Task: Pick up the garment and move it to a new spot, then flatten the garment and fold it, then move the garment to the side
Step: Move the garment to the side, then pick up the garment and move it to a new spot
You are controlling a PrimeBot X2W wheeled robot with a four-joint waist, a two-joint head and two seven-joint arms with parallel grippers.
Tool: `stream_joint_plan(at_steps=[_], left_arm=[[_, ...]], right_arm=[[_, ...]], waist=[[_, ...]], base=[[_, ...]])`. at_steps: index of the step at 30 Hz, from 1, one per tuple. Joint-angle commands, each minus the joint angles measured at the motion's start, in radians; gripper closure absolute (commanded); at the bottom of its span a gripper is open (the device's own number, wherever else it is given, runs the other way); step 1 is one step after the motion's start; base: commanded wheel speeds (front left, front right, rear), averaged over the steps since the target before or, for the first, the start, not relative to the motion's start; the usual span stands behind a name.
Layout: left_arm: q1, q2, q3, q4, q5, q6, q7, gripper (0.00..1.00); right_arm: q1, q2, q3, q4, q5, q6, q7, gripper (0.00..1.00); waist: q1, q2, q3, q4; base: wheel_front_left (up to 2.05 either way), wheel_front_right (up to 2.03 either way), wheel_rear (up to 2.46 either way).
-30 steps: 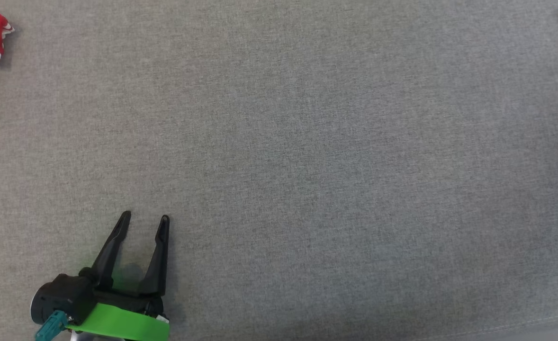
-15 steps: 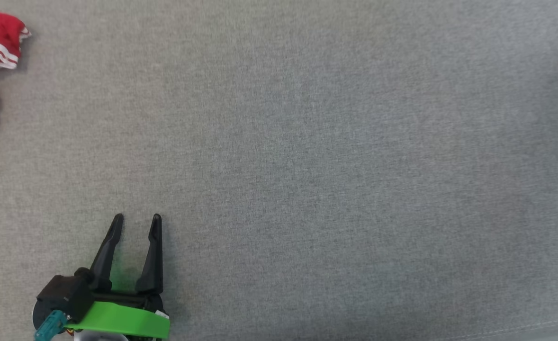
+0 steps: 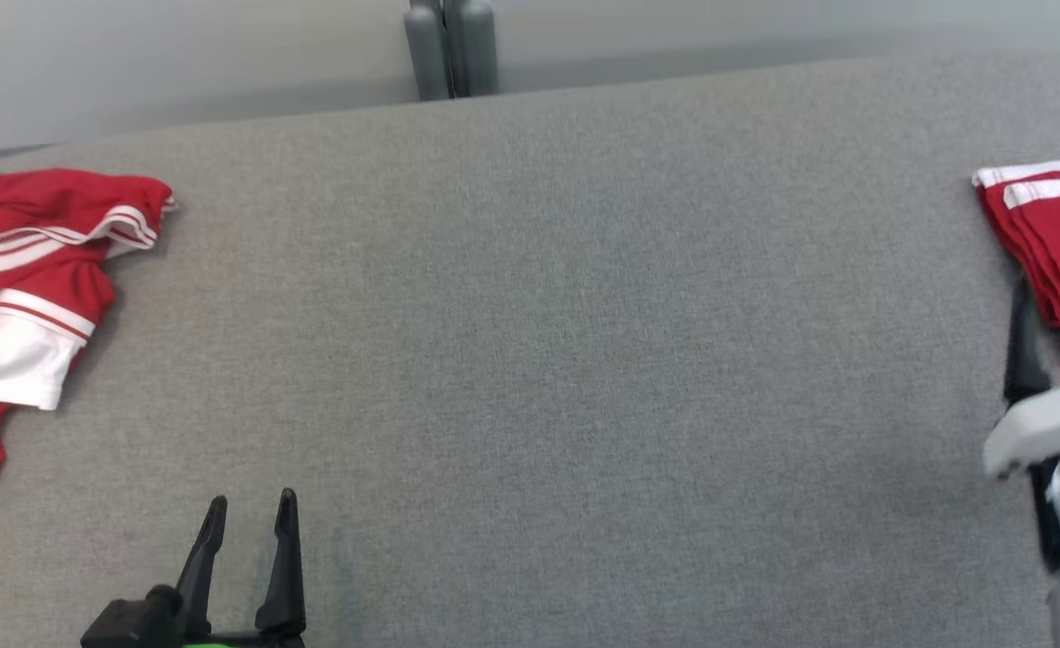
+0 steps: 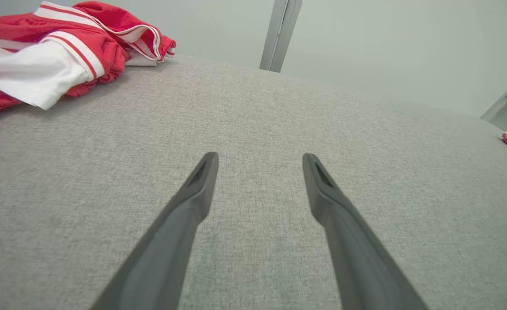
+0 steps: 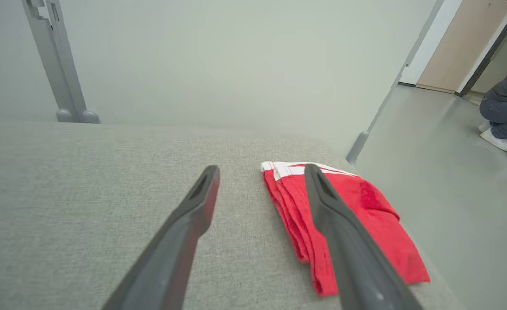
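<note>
The garment [image 5: 365, 215], red with white stripes at one end, lies folded near the right edge of the grey table [image 3: 539, 315]; the head view has it at the far right [image 3: 1047, 243]. My right gripper [image 5: 262, 169] hovers over it, open and holding nothing, its right finger above the cloth. One dark finger [image 3: 1021, 346] and the pale forearm [image 3: 1038, 427] show beside the garment. At the lower left my left gripper [image 3: 253, 500] is open and holding nothing over bare table [image 4: 260, 157].
A crumpled red and white heap of clothes [image 3: 31, 288] lies at the table's left end [image 4: 51, 56]. A grey post [image 3: 449, 49] stands behind the far edge. A person [image 5: 505, 112] crouches on the floor beyond the table's right end.
The head camera has tilted up: the table's far edge, more of both red garments and my right forearm have come into view. The left gripper stays open.
</note>
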Motion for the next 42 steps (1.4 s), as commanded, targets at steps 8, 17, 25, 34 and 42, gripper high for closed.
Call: stream_joint_plan(at_steps=[8,17,25,34,42], left_arm=[[0.025,-0.016,0.036,0.030,0.044,0.002,0.000,0.00],[0.031,-0.028,0.051,0.065,0.065,0.002,0.000,0.00],[0.023,-0.030,0.044,0.074,0.064,0.002,0.000,0.00],[0.020,-0.019,0.031,0.081,0.054,0.002,0.000,0.00],[0.010,-0.016,0.025,0.086,0.048,0.002,0.000,0.00]], right_arm=[[0.297,0.136,0.039,-0.084,0.037,-0.001,-0.104,0.00],[0.423,0.168,0.148,-0.130,0.033,-0.001,-0.104,0.00],[0.418,0.170,0.167,-0.147,0.059,-0.001,-0.104,0.00],[0.413,0.171,0.161,-0.146,0.059,-0.001,-0.104,0.00],[0.402,0.171,0.159,-0.135,0.060,-0.001,-0.104,0.00]], waist=[[0.0000,0.0000,-0.214,0.091],[0.0000,0.0000,-0.248,0.088],[0.0000,0.0000,-0.246,0.096],[0.0000,0.0000,-0.243,0.094],[0.0000,0.0000,-0.236,0.094]], base=[[0.00,0.00,0.00],[0.00,0.00,0.00],[0.00,0.00,0.00],[0.00,0.00,0.00],[0.00,0.00,0.00]])
